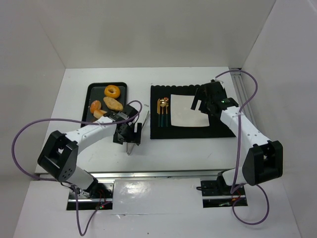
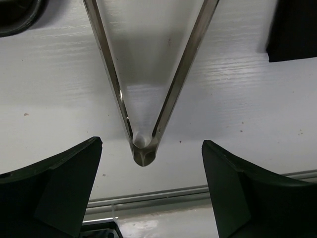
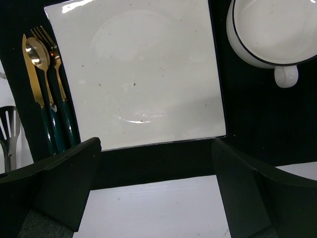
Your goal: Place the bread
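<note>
Top view, 10 o'clock: black tray (image 1: 91,89) on white tabletop (image 1: 163,153). Holds the bread (image 1: 113,103), four pieces, all still on the tray: a ring-shaped piece (image 1: 112,91) at the tray's 12 o'clock, three oblong pieces below it, close together. None gripped.

Left end effector (image 1: 130,139): sits at 5 o'clock of the tray, just off its corner, low over metal tongs (image 1: 132,144). Spread wide, nothing held. In the left wrist view the end effector (image 2: 151,191) shows both dark fingers (image 2: 54,193) at 7 and 5 o'clock, apart from the tongs (image 2: 143,148). Tongs lie flat on the tabletop (image 2: 257,109), hinge end between the fingers, two arms fanning out toward 11 and 1 o'clock.

Right of the tongs: black placemat (image 1: 220,128) at 1 o'clock of the scene. Carries a square white plate (image 1: 185,116) and gold cutlery (image 1: 164,111) with dark green handles along the plate's 9 o'clock edge.

Right end effector (image 1: 200,105): hangs above the plate's 3 o'clock side. In the right wrist view (image 3: 156,196), fingers (image 3: 59,191) wide apart, nothing between them. Plate (image 3: 133,69) bare in that view; knife, spoon and fork (image 3: 42,74) side by side at 9 o'clock; white mug (image 3: 272,29) with dark rim at 1 o'clock, handle toward 6 o'clock.
</note>
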You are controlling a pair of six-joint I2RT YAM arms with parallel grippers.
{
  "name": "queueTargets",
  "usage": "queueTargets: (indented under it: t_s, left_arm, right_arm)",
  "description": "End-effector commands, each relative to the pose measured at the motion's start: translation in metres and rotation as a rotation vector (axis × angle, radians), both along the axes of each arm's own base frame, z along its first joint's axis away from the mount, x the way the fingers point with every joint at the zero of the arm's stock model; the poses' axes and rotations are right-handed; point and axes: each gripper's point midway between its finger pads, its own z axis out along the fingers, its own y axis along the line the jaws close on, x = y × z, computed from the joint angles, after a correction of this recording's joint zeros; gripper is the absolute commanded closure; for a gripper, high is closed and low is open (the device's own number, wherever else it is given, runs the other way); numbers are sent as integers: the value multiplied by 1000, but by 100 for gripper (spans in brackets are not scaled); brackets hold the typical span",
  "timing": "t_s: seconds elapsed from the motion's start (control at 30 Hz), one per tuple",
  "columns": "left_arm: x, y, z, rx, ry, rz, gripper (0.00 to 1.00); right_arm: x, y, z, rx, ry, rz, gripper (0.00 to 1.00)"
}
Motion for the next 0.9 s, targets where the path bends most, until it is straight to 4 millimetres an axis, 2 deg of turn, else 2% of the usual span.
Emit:
queueTargets:
  t_s: [0.0, 0.13, 0.33, 0.37, 0.43, 0.63, 0.73, 0.77, 0.8, 0.83, 0.87]
  left_arm:
    - [15, -7, -7, -19, -52, 27, 5]
    - [20, -12, -23, -36, -46, 6, 9]
    - [44, -4, -40, 43, -55, 48, 10]
    - [49, -3, -39, 57, -66, 39, 9]
    - [63, -9, -38, 60, -86, 34, 1]
    - [80, -13, -35, 82, -111, 36, 1]
    - [85, -18, -34, 72, -113, 24, 11]
    - [85, -18, -34, 72, -113, 24, 18]
    - [84, -19, -34, 65, -109, 21, 18]
    - [84, -19, -34, 65, -108, 21, 26]
    - [84, -19, -34, 65, -108, 21, 30]
  right_arm:
    - [12, 3, 26, 8, -92, -2, 0]
    - [10, 2, 25, 6, -83, -2, 0]
    - [10, 4, 21, -9, -74, 8, 0]
    - [10, 4, 21, -9, -74, 8, 0]
    - [10, 4, 21, -9, -74, 8, 0]
    - [11, 4, 18, -12, -65, 8, 0]
    - [12, 8, 18, -11, -65, 17, 0]
    - [12, 8, 18, -11, -65, 17, 0]
    - [12, 8, 18, -11, -65, 17, 0]
    - [14, 8, 22, -15, -74, 23, 0]
    - [16, 9, 22, -16, -74, 23, 0]
